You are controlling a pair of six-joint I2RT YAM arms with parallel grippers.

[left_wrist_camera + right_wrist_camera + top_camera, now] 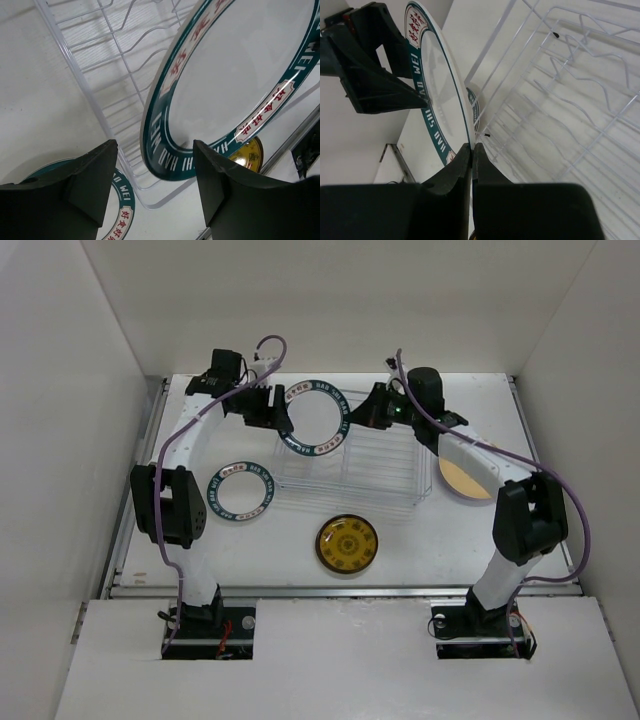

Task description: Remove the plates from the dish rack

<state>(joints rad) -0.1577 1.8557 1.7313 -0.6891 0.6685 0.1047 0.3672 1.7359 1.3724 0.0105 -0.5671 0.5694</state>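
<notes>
Plates were seen at four spots, and none was seated between the prongs of the dish rack (380, 475), which stood at the middle of the table (420, 540). One teal-rimmed plate (313, 418) was held at a slight tilt over the rack's far left corner, its face turned towards the top camera. It was pinched at its right rim by the right gripper (471, 147), whose two fingers were pressed together on the thin edge, as shown in the right wrist view.

The left gripper (155, 145) was positioned at the opposite side of that plate, with its fingers spread wide. In the left wrist view the plate's lower rim was framed between them. Whether either pad was touching the rim could not be told.

A second teal-rimmed plate (240, 491) was laid flat on the table just beside the rack's left end. A yellow plate (347, 543) with a dark rim and a brownish pattern was laid flat near the rack's front side, apart from the wire. A tan plate (458, 478) was seen flat at the rack's right end, partly covered by the right arm (520, 520).

The rack's wire floor and wavy divider prongs were visible beneath the held plate in both wrist views.
</notes>
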